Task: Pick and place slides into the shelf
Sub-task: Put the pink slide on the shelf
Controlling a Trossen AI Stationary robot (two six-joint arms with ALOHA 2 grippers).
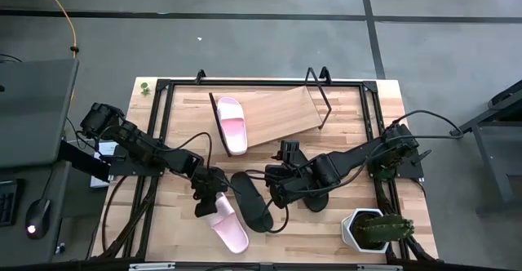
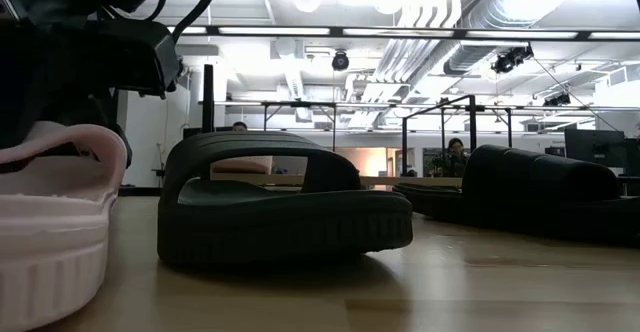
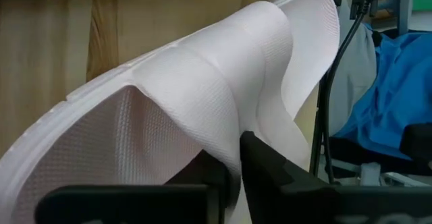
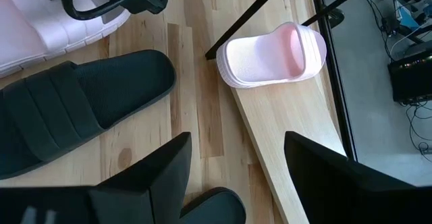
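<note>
One pale pink slide [image 1: 231, 125] lies on the tilted wooden shelf [image 1: 281, 112], toe toward the far edge. A second pink slide [image 1: 227, 228] lies on the table near the front edge, with my left gripper [image 1: 209, 199] shut on its strap. Just right of it lies a black slide [image 1: 252, 200]. Another black slide [image 1: 316, 199] is partly hidden under my right arm. My right gripper [image 4: 236, 177] hangs open above the table between the two black slides and touches nothing. My left gripper pinches the pink slide's strap at its edge [image 3: 226, 140] between its two fingers [image 3: 270, 166], one finger under the strap and one outside. The fingers slant down from the table's left. The slide's sole [image 2: 40, 262] rests on the table.
A black wire frame [image 1: 326, 91] carries the shelf at the table's far middle. A white pot with a green plant [image 1: 371, 230] stands at the near right corner. Black rails [image 1: 159, 140] run along the table's sides. Bare wood shows between the shelf and the slides.
</note>
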